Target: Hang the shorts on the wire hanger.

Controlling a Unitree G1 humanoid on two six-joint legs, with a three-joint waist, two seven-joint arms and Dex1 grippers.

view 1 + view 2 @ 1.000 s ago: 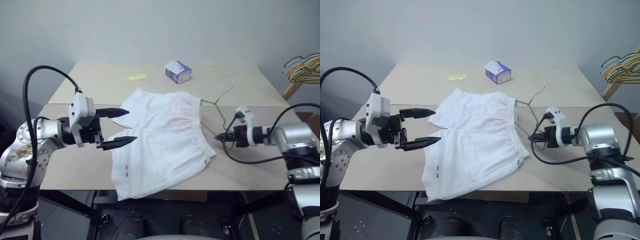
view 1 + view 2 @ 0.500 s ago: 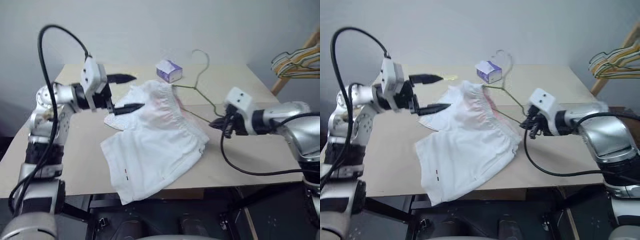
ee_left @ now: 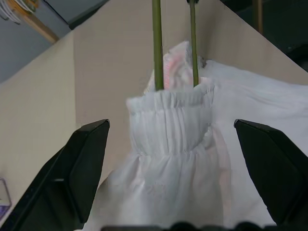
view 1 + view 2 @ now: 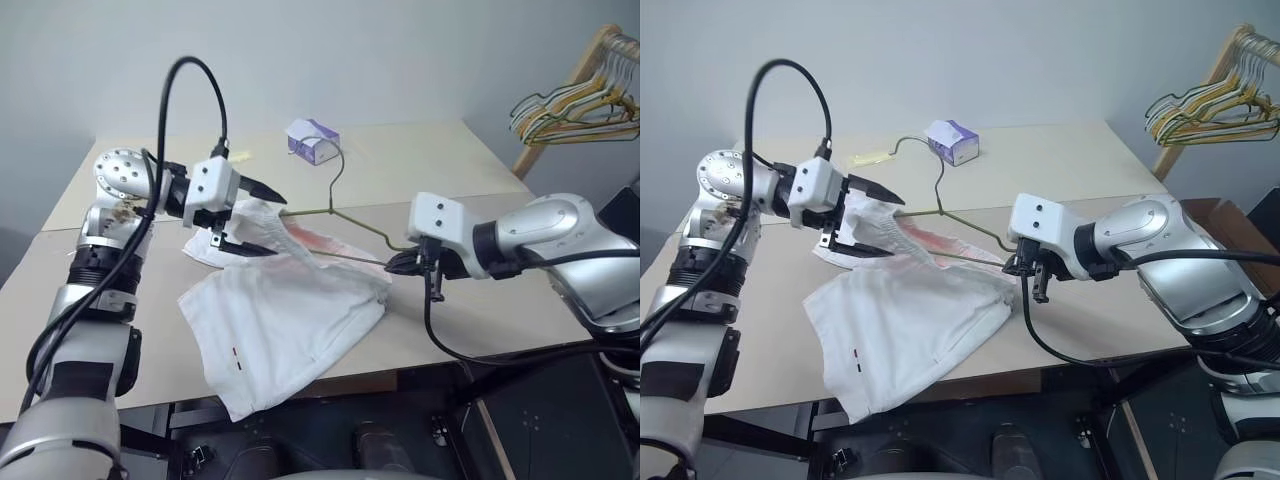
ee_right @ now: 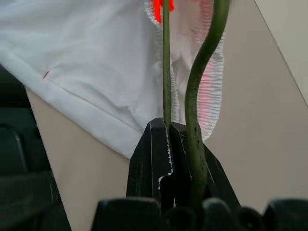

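The white shorts lie crumpled on the table, with their gathered waistband lifted off it. The thin wire hanger is held up in the air, its hook pointing toward the far side. My right gripper is shut on one corner of the hanger. Two hanger wires run into the bunched waistband. My left gripper is open, and its fingers stand on either side of the raised waistband without touching it.
A purple and white tissue box stands at the back of the table, with a small yellow item to its left. A wooden rack with coloured hangers stands at the far right, off the table.
The view has shifted. My right gripper raised the hanger off the table and carried it left, lifting the waistband. My left gripper came forward and rolled to straddle the waistband.
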